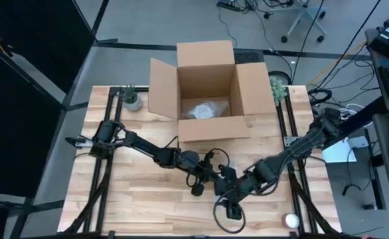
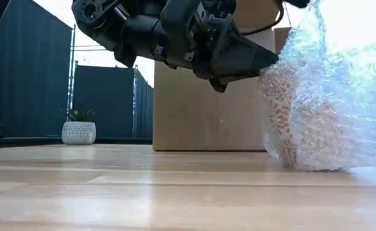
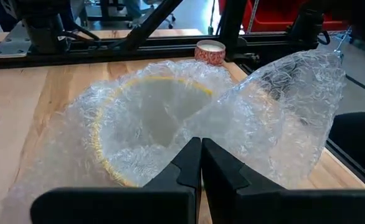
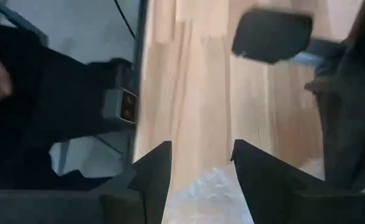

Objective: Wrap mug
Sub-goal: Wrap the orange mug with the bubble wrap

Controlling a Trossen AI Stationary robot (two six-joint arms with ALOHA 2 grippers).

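Bubble wrap swathes the mug, which we see near the table's front edge, towards its middle. Our left gripper has its fingers pressed together, pinching a fold of the bubble wrap just beside the mug's rim. Our right gripper hangs close by above the wrap with its fingers apart, holding nothing. Behind them, at the table's far edge, stands an open cardboard box with wrapping inside
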